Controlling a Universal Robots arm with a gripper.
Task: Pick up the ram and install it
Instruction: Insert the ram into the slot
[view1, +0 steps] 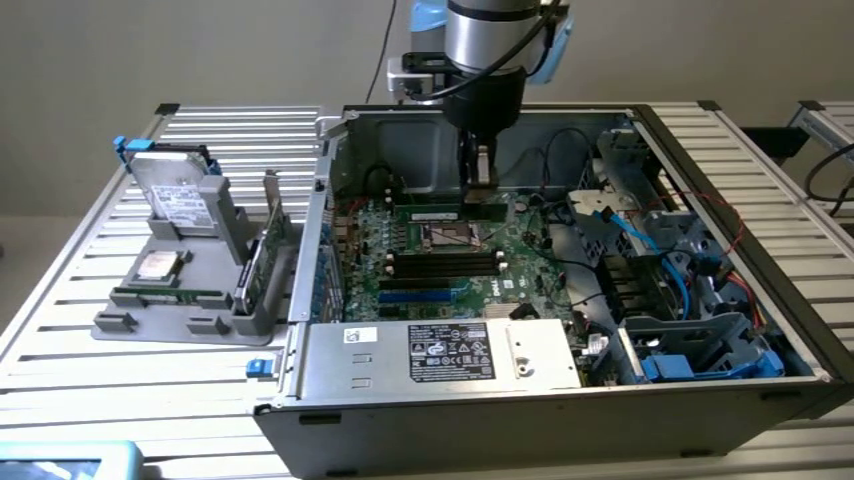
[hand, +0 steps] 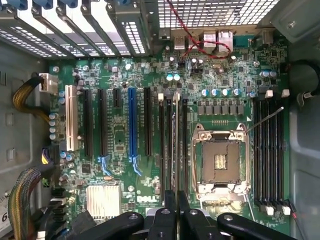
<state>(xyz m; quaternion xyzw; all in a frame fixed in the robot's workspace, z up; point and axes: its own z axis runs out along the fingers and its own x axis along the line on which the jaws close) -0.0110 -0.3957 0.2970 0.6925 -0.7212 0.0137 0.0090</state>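
Note:
The ram (view1: 450, 213), a long thin green stick, hangs level just above the motherboard (view1: 527, 262) inside the open computer case (view1: 707, 400), on the near side of the CPU socket (view1: 445, 237). My gripper (view1: 478, 182) reaches down from above and is shut on the ram's top edge. In the wrist view the ram (hand: 173, 150) shows edge-on, running away from my gripper (hand: 174, 202) in line with the black memory slots (hand: 165, 150) beside the CPU socket (hand: 220, 160). I cannot tell whether it touches a slot.
A second bank of memory slots (hand: 269, 150) lies on the socket's other side. PCI slots (hand: 131, 120) and a heatsink (hand: 102, 200) are nearby. On the exterior view's left, a grey holder (view1: 160, 320) carries a hard drive (view1: 180, 195) and an expansion card (view1: 271, 255). Blue cables (view1: 634, 235) cross the case's right.

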